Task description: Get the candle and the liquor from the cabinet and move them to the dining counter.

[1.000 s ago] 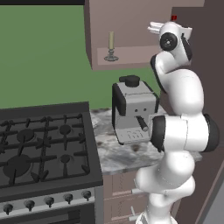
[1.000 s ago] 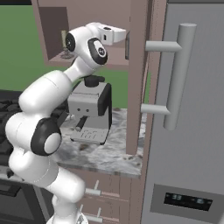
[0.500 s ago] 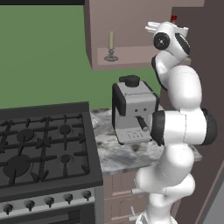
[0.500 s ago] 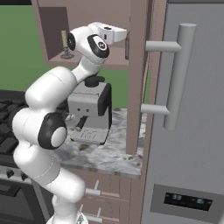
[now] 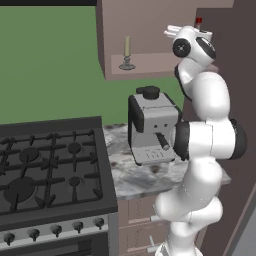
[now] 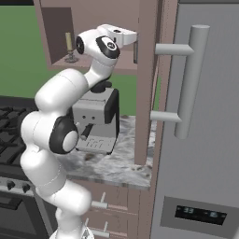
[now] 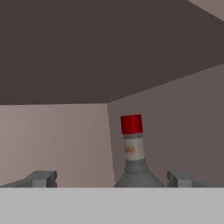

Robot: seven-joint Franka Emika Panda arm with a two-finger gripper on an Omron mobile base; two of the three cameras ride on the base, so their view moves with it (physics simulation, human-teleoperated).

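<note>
Progress: early stage by my read, nothing delivered. The thin cream taper candle in its small grey metal candlestick (image 5: 127, 54) stood on the shelf of the open mauve-brown wall cabinet (image 5: 150, 30), upper centre of the left base view. The small grey-brown glass liquor bottle with red cap (image 7: 133, 153) sat at the cabinet's back corner, centre-bottom of the hand view; its cap also peeked out at the top of the left base view, just behind the wrist.

The two-finger gripper (image 7: 113, 178) was spread wide, empty, fingertips either side of the bottle's shoulder and not touching it. Looked like lining up on the liquor first. Left to do: grasp, carry, then the same for the candle. The dining counter wasn't in frame, so the base probably has to drive.

Surroundings: grey boxy coffee machine (image 5: 150, 125) on a small grey-white marbled worktop (image 5: 135, 175) directly under the cabinet, centre frame. Black gas hob with cast grates (image 5: 45, 170) lower left. Green wall (image 5: 50, 60) behind. Grey fridge with long bar handle (image 6: 191, 88) filled the right side of the right base view.
</note>
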